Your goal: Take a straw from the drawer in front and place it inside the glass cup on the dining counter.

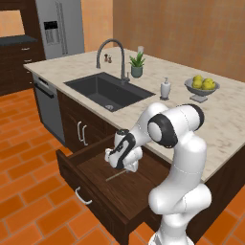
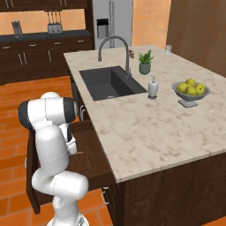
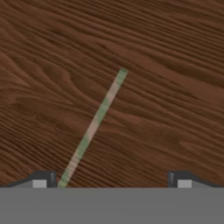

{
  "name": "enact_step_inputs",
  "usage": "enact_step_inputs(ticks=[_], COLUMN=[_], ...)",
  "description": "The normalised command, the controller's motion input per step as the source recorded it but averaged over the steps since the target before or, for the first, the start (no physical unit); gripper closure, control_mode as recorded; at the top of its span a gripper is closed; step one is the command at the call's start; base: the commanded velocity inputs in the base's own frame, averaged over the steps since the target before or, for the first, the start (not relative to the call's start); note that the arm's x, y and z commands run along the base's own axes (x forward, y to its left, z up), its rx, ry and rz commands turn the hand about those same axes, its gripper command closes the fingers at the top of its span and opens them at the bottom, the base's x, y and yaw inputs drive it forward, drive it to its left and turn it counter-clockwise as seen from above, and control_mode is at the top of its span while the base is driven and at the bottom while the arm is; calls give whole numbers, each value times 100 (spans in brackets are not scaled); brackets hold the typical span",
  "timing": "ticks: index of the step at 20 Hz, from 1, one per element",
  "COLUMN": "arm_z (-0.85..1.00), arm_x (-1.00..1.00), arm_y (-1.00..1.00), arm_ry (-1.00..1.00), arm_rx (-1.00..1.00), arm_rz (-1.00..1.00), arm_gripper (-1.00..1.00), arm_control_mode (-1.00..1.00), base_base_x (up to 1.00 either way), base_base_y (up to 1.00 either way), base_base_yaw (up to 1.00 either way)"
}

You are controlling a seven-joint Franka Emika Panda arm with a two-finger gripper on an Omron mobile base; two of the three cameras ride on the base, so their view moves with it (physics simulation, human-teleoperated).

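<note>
Gripper (image 3: 112, 179) hangs low over the floor of the open drawer (image 1: 95, 191), fingers spread wide, nothing between them. The straw (image 3: 94, 127) lies flat on the wood just below. In the hand view it runs on a slant: near end beside the left finger (image 3: 43, 179), far end up and past the midline. So it sits off-centre and skewed to the closing line. I judge a small sideways shift and wrist turn come first.

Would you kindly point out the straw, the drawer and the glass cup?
straw (image 3: 94, 127): hand view, mid-length.
drawer (image 1: 82, 196): left base view, silver handle.
glass cup (image 2: 168, 49): right base view, side wall.
</note>
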Motion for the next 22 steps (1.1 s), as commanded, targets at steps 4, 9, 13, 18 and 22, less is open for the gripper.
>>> enact_step_inputs(ticks=[4,9,13,18,22], arm_z=[-33,-31,-27,-22,-6], arm_x=[28,14,9,25,39], arm_y=[-2,-9,-23,-11,0], arm_ry=[0,0,0,1,6], arm_rx=[0,0,0,0,0], arm_rz=[-12,-10,-10,-9,-8], arm_gripper=[-100,-100,-100,-100,-100], arm_control_mode=[-100,-100,-100,-100,-100], base_base_x=[0,0,0,0,0], base_base_y=[0,0,0,0,0], base_base_yaw=[0,0,0,0,0])
